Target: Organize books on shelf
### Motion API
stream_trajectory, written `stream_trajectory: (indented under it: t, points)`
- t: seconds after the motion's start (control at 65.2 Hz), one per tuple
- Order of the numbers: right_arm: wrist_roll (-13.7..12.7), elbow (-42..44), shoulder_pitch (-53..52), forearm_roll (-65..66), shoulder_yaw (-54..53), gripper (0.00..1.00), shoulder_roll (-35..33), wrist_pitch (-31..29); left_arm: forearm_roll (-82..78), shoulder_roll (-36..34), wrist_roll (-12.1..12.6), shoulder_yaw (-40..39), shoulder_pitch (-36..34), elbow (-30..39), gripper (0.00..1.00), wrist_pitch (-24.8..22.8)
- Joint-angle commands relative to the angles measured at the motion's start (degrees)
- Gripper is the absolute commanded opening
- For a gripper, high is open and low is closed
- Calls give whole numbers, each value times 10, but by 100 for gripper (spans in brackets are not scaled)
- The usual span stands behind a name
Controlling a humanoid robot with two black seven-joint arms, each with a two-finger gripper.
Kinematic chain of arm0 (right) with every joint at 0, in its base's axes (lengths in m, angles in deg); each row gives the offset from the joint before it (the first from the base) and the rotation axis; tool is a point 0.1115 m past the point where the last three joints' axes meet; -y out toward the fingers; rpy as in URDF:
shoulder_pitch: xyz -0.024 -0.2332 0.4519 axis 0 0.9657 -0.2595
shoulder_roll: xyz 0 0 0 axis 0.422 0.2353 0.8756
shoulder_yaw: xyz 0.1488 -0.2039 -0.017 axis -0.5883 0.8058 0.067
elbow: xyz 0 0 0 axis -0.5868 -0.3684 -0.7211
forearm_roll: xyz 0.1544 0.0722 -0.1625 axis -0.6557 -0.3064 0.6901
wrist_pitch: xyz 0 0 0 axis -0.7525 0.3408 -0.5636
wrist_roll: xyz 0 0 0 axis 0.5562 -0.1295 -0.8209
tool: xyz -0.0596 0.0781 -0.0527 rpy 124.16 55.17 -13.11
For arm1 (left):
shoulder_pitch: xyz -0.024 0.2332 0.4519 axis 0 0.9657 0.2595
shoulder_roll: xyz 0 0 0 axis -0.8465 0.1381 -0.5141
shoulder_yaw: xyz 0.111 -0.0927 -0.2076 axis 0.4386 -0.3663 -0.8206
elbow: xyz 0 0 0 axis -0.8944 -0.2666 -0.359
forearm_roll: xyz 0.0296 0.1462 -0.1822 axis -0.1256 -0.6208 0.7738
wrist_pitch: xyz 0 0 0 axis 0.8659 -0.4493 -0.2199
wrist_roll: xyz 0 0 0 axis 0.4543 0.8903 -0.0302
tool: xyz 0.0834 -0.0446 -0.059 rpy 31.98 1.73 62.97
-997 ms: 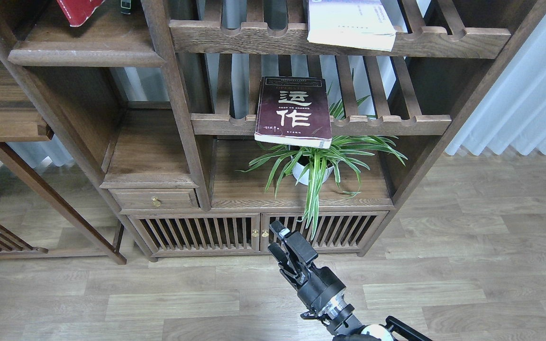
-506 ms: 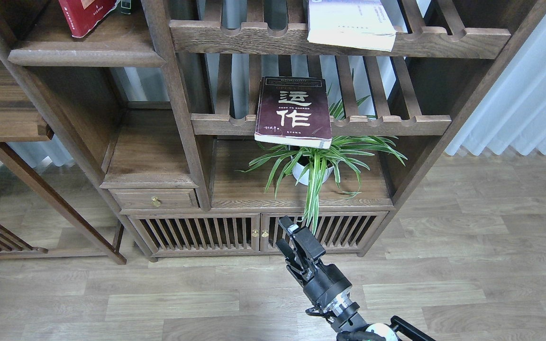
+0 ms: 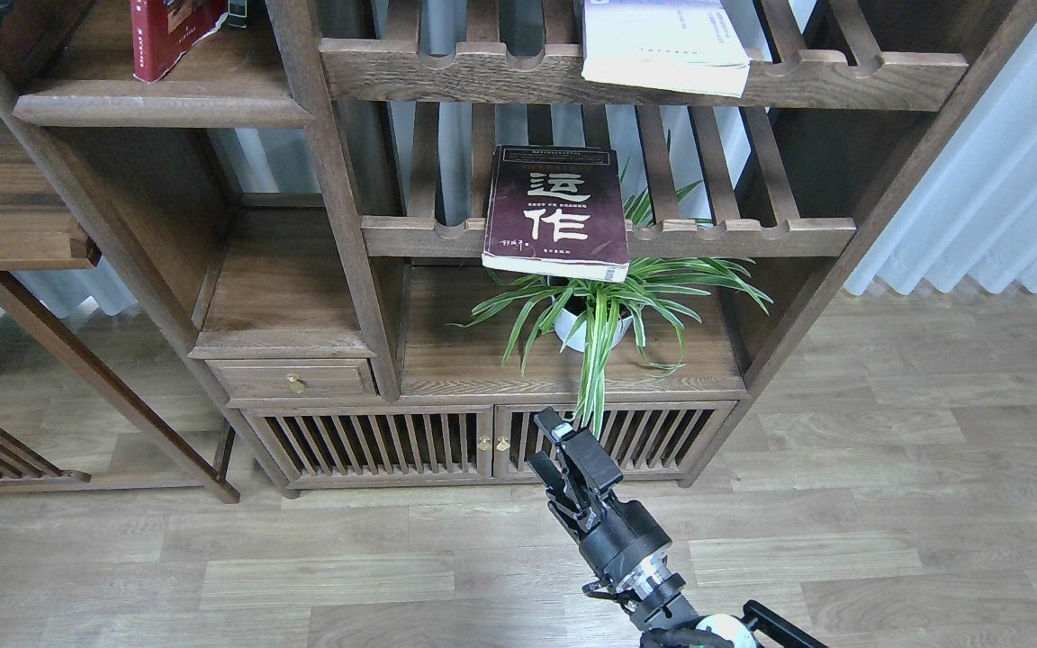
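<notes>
Nearest me, at about six o'clock, my right gripper (image 3: 563,450) hangs above the wood-plank floor (image 3: 888,504), its fingers wide open and holding nothing, tips pointing toward eleven o'clock at the slatted cabinet doors (image 3: 500,441). Just past it, toward twelve o'clock, a spider plant (image 3: 604,310) stands in a white pot on the cabinet top. Above the plant, the maroon book (image 3: 559,211) lies flat on the lower slatted rack (image 3: 752,236), its near edge overhanging the notched rail. Farther up, at one o'clock, the white-lavender book (image 3: 662,40) rests on the upper slatted rack (image 3: 446,72), also jutting over its rail. At eleven o'clock the red book (image 3: 167,31) stands tilted on the solid shelf (image 3: 158,103). My left gripper is barely visible at the top left corner; I cannot tell how its jaws stand.
</notes>
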Motion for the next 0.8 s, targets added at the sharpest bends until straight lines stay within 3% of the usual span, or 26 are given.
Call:
stream_trajectory:
  t: [0.0, 0.215, 0.491, 0.598, 0.782]
  points:
    - [4, 7, -2, -4, -22, 99, 0, 0, 6, -64, 28, 1, 29, 81, 93, 0]
    - [1, 16, 1, -4, -18, 99, 0, 0, 73, -170, 40, 0, 107, 230, 95, 0]
    - [-4, 11, -6, -6, -16, 99, 0, 0, 238, -338, 34, -43, 281, 501, 98, 25]
    - [-5, -18, -15, -5, -25, 99, 0, 0, 257, -355, 34, -67, 330, 541, 98, 23]
    - [-6, -112, -59, -6, -84, 99, 0, 0, 257, -357, 39, -103, 409, 543, 98, 0]
